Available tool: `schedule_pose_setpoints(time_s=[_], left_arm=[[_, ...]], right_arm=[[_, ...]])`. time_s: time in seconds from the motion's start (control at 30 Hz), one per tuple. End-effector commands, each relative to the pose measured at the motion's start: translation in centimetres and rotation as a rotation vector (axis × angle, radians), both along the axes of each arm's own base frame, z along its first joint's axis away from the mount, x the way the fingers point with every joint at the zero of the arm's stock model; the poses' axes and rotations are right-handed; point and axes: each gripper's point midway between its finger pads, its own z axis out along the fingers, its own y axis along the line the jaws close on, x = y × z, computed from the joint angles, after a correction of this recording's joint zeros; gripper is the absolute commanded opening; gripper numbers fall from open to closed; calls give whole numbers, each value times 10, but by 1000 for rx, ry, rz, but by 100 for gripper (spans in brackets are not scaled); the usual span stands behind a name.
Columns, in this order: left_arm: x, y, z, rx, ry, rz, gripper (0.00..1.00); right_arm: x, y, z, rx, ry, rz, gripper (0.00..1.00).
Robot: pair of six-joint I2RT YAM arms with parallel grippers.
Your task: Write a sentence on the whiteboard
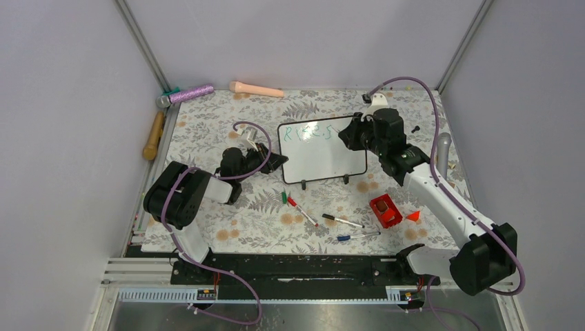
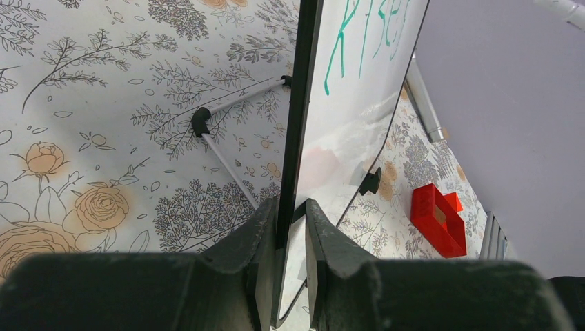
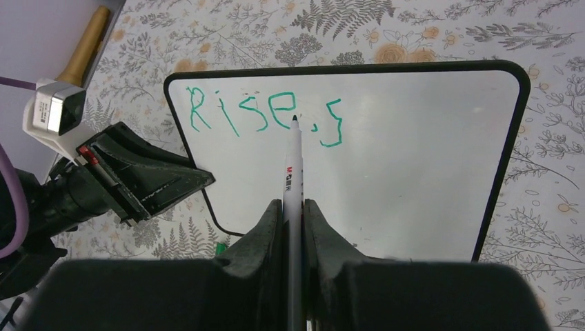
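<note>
The whiteboard [image 1: 324,160] stands tilted on its two black feet in the middle of the table. Green letters of the sentence [image 3: 262,114] read "Rise, s" along its top left; they also show in the left wrist view on the whiteboard [image 2: 359,117] as sentence [image 2: 365,41]. My left gripper [image 2: 292,214] is shut on the board's left frame edge, seen from above as left gripper [image 1: 279,161]. My right gripper [image 3: 294,205] is shut on a white marker [image 3: 292,165]. The marker's tip is off the board surface, in front of the letters. From above, the right gripper [image 1: 350,136] is at the board's upper right.
Loose pens lie in front of the board: a red-capped pen [image 1: 301,210], a black pen [image 1: 343,221] and a blue pen [image 1: 357,236], plus a green cap [image 1: 283,196]. A red box [image 1: 385,210] sits right of them. A wooden-handled tool [image 1: 153,136] and a purple stick [image 1: 191,93] lie back left.
</note>
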Motion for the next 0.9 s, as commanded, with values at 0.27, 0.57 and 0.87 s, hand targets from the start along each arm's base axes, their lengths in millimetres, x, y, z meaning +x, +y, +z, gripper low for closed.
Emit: schedule_pose_setpoints(time_s=[0.27,0.57,0.87], left_arm=[[13,3,9,-14,-32,36,0],[13,3,10,-5,-36,35,0],[13,0,8,7,-31,29,0]], right_arm=[[14,-12,5,-68,-153,2,0],[39,-12,-12,-118,-108,-41,0],[48,-15,-14,-137,-104,-72,0]])
